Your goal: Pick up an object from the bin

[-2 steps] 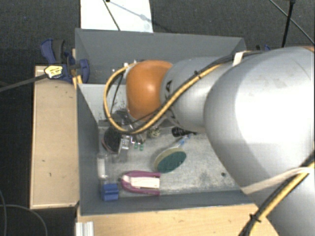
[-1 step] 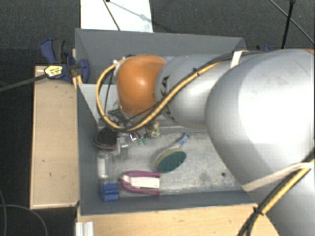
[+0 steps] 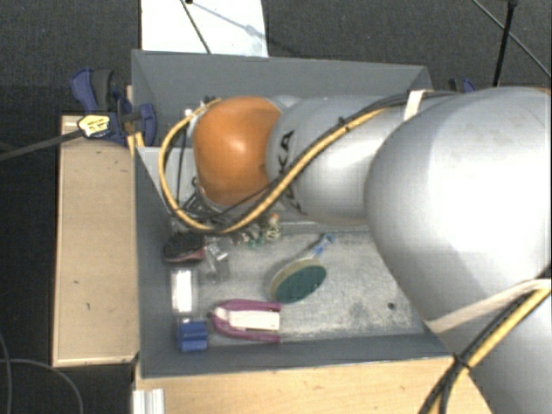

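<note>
A robotics lab: big silver arm (image 3: 448,188) over a grey metal bin (image 3: 285,76), loose cables (image 3: 504,33) across dark carpet (image 3: 60,24).

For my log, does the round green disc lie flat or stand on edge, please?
Flat, or nearly: the green disc shows its broad face upward.

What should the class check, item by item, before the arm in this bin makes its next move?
1. Things left to pick: ok. A purple-and-white thing, green disc, white block and blue block lie on the floor of the bin.
2. Green disc apart from the others: no, it is right up against the purple-and-white thing.
3. Arm inside the bin: ok. Its orange wrist cover sits over the back left corner.
4. What lies under that cover: cannot tell.
5. Dark thing beside the cover, free of the cables: cannot tell.
</note>
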`<state>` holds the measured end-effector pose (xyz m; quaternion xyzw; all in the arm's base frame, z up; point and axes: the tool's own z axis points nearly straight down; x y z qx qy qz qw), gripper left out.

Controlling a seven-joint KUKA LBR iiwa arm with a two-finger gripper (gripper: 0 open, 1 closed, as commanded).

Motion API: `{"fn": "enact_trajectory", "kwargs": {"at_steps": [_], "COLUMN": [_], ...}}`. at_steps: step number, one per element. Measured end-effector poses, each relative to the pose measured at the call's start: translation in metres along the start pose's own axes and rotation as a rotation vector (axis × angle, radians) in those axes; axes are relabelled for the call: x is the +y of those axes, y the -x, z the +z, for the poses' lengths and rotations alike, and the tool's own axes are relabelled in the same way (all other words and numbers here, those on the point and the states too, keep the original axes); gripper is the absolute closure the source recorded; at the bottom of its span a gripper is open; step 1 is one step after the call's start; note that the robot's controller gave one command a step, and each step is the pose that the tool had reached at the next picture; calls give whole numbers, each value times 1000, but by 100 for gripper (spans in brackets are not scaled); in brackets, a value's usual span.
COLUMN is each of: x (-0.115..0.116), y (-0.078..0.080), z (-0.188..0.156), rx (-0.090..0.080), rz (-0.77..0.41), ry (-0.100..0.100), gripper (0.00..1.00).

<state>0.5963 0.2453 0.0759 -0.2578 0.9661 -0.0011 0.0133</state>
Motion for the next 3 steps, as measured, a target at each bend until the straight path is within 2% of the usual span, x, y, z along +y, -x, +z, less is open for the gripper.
{"fn": "enact_trajectory", "kwargs": {"at_steps": [1,2,3], "x": [0,-2,-1], "y": [1,-28,-16], "z": [-2,-58,-172], "rx": [-2,-3,13], "rz": [5,-82,-50], "ry": [1,1,7], "gripper": [100,100,100]}}
